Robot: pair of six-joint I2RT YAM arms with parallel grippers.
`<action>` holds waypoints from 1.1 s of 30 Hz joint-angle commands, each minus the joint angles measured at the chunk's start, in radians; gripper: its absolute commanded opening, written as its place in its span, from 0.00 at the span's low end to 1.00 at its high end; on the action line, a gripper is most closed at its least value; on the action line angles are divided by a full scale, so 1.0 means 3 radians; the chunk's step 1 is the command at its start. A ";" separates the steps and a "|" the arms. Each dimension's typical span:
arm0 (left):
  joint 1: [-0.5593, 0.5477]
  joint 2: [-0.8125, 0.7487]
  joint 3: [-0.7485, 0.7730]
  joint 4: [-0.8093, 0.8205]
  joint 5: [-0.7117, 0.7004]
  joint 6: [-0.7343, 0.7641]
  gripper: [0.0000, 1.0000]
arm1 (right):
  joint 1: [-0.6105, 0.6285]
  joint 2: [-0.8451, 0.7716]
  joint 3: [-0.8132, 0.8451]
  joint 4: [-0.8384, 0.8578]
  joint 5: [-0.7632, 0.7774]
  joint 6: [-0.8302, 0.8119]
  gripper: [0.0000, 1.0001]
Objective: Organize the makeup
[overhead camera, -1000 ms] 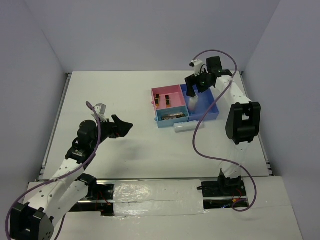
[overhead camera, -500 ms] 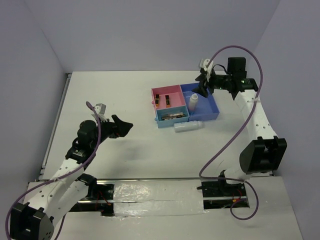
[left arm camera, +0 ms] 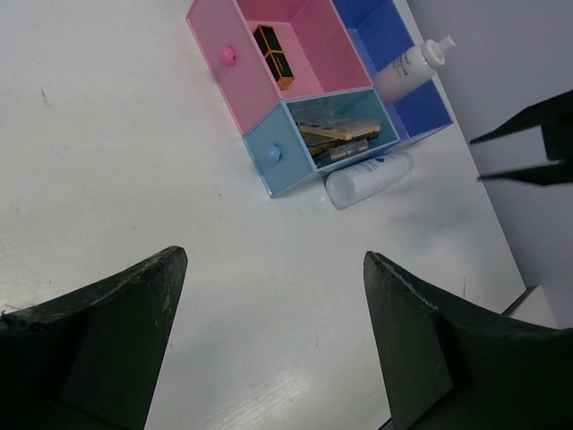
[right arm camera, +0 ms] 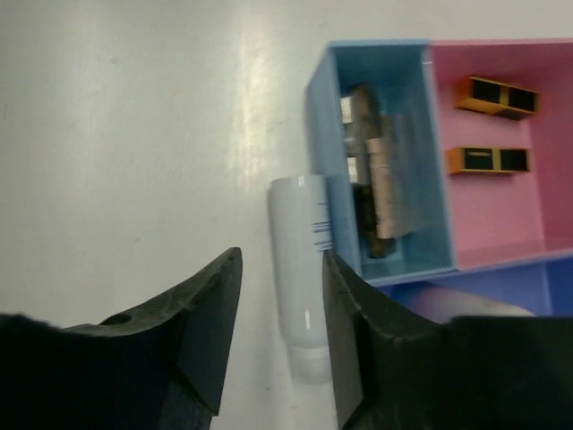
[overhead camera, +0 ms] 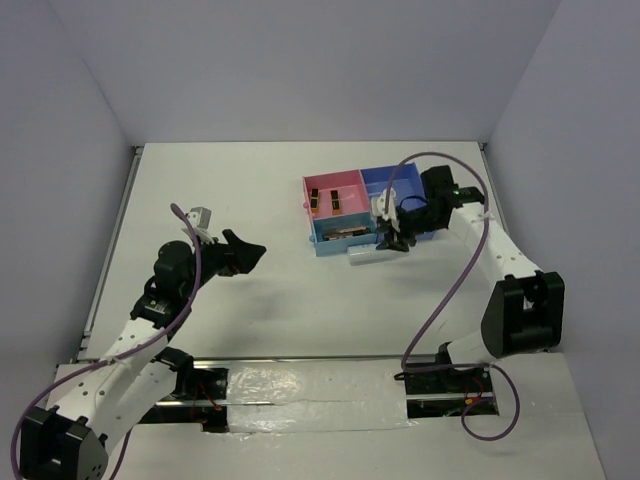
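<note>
White tabletop (overhead camera: pixel 250 200), lilac walls (overhead camera: pixel 300 70) three sides; bottle (left arm camera: pixel 367 177) lying beside tray (left arm camera: pixel 235 98).

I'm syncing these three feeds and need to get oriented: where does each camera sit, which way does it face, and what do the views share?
Top external: above and behind the arm bases, looking down on the table; both arms show, left end effector, right end effector.
Left wrist: on the left arm, facing the tray across the table; its open fingers frame the bottom.
Right wrist: on the right arm, looking down at the lying bottle between its fingers.
Shared: all three show the tray and lying bottle.
</note>
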 commanded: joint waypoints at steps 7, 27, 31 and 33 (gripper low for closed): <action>0.0022 -0.0073 -0.0025 0.0184 0.0004 -0.0038 0.92 | 0.0404 -0.0503 -0.1002 0.0574 0.1036 -0.0648 0.63; 0.0022 -0.0150 -0.0066 0.0132 -0.0021 -0.0048 0.92 | 0.0741 0.0060 -0.1023 0.1398 0.1564 -0.0295 0.68; 0.0022 -0.0145 -0.0061 0.0122 -0.0031 -0.0038 0.92 | 0.0828 0.0167 -0.1013 0.1475 0.1661 -0.0239 0.68; 0.0022 -0.0150 -0.0056 0.0112 -0.0031 -0.0033 0.93 | 0.0839 0.0203 -0.0998 0.1496 0.1697 -0.0208 0.69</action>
